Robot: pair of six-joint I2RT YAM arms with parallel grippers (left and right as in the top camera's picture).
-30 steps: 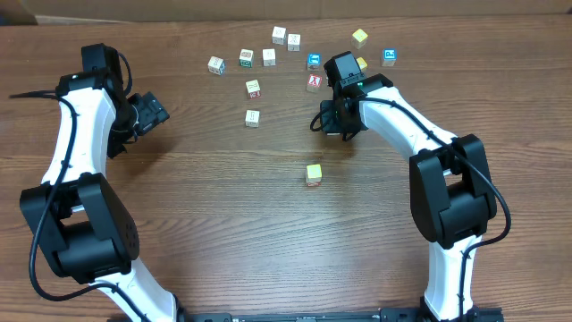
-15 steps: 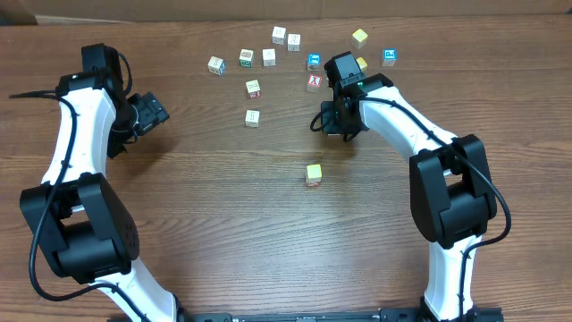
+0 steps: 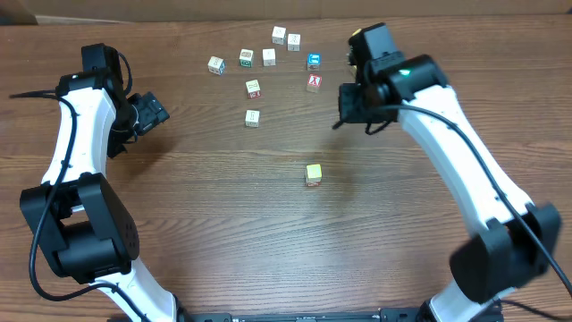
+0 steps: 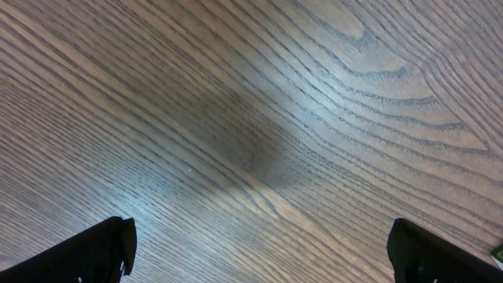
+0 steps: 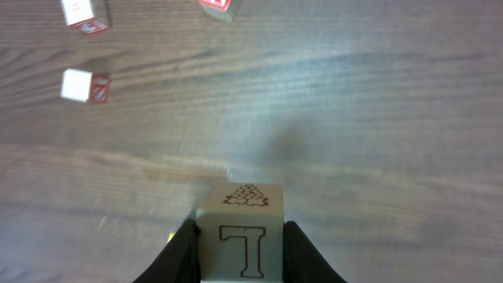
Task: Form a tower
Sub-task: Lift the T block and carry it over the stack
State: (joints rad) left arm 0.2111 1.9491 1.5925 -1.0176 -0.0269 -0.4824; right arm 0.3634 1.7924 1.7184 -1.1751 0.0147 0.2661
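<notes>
Tower [image 3: 313, 173] is standing alone just below centre of the overhead view. Right gripper [image 5: 240, 255], up and right of it, is pinching a cube [image 5: 240, 224] marked L. Left gripper [image 4: 263, 263], at left, is hanging spread wide above table [image 4: 251, 118].

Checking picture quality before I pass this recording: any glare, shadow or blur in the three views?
Overhead: evenly lit and sharp across the table, but the moving right arm is blurred. Left wrist: pale sheen on the wood grain, a dark shadow patch mid-frame. Right wrist: the cube held in the right gripper is crisp; the loose cubes behind it look slightly smeared.
</notes>
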